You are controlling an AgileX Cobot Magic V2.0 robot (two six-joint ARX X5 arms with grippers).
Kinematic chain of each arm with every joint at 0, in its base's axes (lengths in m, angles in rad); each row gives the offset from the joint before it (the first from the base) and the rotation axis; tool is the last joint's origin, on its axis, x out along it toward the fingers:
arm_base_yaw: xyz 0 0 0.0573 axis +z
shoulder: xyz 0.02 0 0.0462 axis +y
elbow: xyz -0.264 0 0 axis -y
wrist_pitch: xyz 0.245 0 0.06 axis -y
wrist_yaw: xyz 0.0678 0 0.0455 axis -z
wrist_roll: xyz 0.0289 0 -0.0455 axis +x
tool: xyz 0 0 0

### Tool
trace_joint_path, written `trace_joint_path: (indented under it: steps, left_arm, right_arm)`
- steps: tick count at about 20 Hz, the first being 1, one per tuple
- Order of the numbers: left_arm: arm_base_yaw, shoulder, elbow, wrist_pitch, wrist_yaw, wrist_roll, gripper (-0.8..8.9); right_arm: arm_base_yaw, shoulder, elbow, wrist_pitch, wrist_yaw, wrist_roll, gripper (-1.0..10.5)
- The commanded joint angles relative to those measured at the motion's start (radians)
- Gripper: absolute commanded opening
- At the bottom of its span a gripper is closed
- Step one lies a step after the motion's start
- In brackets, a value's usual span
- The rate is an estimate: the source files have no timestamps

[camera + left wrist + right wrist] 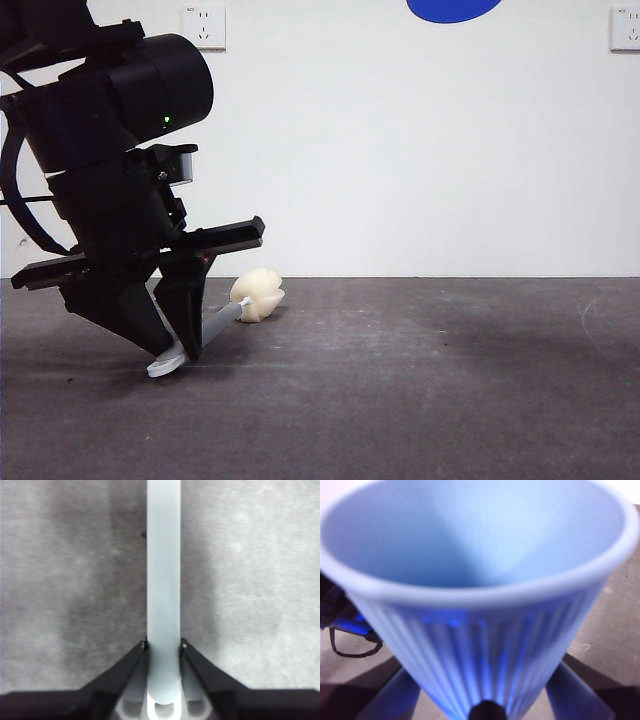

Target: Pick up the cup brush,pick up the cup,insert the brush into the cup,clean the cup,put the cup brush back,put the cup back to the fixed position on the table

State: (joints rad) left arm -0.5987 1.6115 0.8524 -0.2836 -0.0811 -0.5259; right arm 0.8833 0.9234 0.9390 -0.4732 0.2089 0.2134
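The cup brush lies low on the table (420,400). Its cream sponge head (258,295) is toward the wall and its white looped tip (165,365) is toward the camera. My left gripper (180,348) comes down at the left and is shut on the grey handle (163,580), with both jaws touching its sides near the loop end (163,645). My right gripper (486,695) is shut on the light blue ribbed cup (480,640) and holds it high in the air. The cup shows only as a blue shape at the top edge of the front view (452,8).
A white wall with two sockets (204,27) (625,28) stands behind the table. The left arm's dark body (100,180) fills the left of the front view. A black cable (350,650) shows beyond the cup in the right wrist view.
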Motion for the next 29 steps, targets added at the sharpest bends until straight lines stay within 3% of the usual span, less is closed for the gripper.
trace_joint_path:
  steps: [1,9,11,14,21,26,29]
  left_arm:
    - [-0.004,0.007,-0.008,-0.002,0.01,-0.003,2.65]
    - [-0.004,-0.007,-0.008,-0.011,0.041,0.002,2.66]
    - [-0.003,-0.042,-0.007,-0.01,0.041,0.016,2.66]
    - [-0.002,-0.129,-0.006,-0.018,0.034,0.067,2.66]
    - [-0.002,-0.421,-0.006,-0.191,0.032,0.211,2.65]
    - [-0.002,-0.594,-0.006,-0.272,0.037,0.245,2.5]
    - [-0.002,-0.644,-0.006,-0.298,0.061,0.247,2.5]
  right_arm:
    - [0.001,-0.002,0.001,0.008,0.001,0.007,-0.1]
    - [0.001,0.007,0.001,-0.011,0.017,-0.015,-0.1]
    - [0.001,0.025,0.001,-0.006,0.082,-0.043,-0.1]
    - [-0.002,0.082,-0.012,0.039,0.113,-0.062,-0.1]
    - [-0.08,0.212,-0.243,0.434,0.176,-0.105,-0.1]
    - [-0.158,0.278,-0.443,0.718,0.18,-0.113,-0.1]
    - [-0.2,0.398,-0.474,0.859,0.139,-0.128,-0.1]
